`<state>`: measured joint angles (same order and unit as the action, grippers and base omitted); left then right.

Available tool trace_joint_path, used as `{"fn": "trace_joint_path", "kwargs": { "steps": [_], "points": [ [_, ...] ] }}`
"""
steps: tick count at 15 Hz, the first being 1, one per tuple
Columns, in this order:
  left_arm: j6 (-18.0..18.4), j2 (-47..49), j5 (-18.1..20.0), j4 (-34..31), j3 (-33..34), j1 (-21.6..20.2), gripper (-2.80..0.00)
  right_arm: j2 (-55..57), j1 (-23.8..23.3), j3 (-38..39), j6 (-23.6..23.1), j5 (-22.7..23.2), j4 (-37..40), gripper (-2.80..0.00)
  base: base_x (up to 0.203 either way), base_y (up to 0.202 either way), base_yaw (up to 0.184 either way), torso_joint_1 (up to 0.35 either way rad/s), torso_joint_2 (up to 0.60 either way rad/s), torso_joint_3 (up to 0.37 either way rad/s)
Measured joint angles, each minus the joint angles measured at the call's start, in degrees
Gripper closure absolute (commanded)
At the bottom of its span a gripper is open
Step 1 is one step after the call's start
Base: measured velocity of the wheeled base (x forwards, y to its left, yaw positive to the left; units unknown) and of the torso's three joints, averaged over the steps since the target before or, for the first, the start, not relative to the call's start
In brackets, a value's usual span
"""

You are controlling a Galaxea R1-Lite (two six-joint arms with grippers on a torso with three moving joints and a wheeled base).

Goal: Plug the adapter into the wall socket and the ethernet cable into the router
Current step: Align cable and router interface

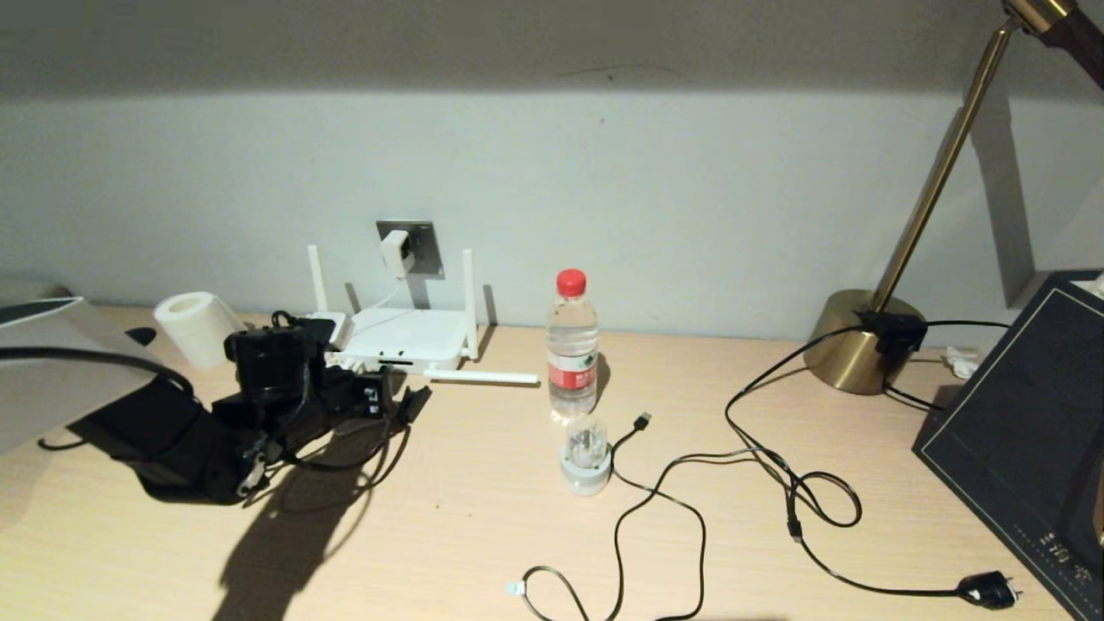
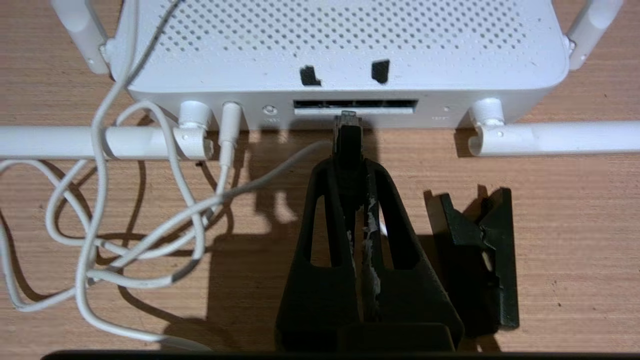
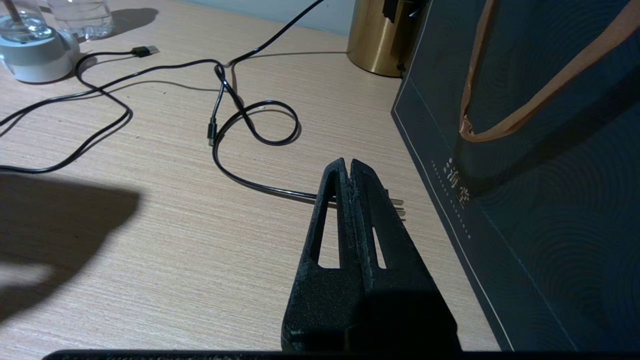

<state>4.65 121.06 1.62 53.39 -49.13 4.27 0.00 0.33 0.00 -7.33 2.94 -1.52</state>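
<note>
On the pale wooden desk (image 1: 483, 517) against the grey wall, the left gripper (image 2: 350, 150) pinches the ethernet cable (image 2: 346, 120), its plug pointing straight at the router (image 2: 340, 55), just short of the port slot (image 2: 355, 105). The adapter (image 1: 395, 253) sits in the wall socket (image 1: 423, 246). The right gripper (image 3: 347, 167) hangs closed and empty, well apart.

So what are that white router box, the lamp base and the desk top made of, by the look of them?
Router: likely matte white plastic, with moulded vent holes and rounded edges. Lamp base: looks like brass-coloured metal, shiny and reflective; solid brass or plating cannot be told. Desk top: pale wood grain in fine straight lines, possibly a laminate or veneer rather than solid wood.
</note>
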Motion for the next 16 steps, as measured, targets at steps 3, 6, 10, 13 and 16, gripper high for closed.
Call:
{"fn": "trace_joint_path", "kwargs": {
  "steps": [3,6,10,13,16],
  "points": [
    [-0.1,0.5,0.2,0.0,-1.0,-0.2,0.0,0.0,0.0,0.0,0.0,0.0,0.0,0.0,0.0,0.0,0.0,0.0,0.0,0.0],
    [-0.2,1.1,0.4,0.0,-1.6,-0.5,0.0,0.0,0.0,0.0,0.0,0.0,0.0,0.0,0.0,0.0,0.0,0.0,0.0,0.0],
    [-0.3,1.9,0.4,0.0,-2.2,-0.6,0.0,0.0,0.0,0.0,0.0,0.0,0.0,0.0,0.0,0.0,0.0,0.0,0.0,0.0],
    [-0.4,2.1,0.4,0.1,-2.1,-0.6,0.0,0.0,0.0,0.0,0.0,0.0,0.0,0.0,0.0,0.0,0.0,0.0,0.0,0.0],
    [-0.7,2.1,0.4,0.1,-1.6,-0.6,0.0,0.0,0.0,0.0,0.0,0.0,0.0,0.0,0.0,0.0,0.0,0.0,0.0,0.0]
  ]
}}
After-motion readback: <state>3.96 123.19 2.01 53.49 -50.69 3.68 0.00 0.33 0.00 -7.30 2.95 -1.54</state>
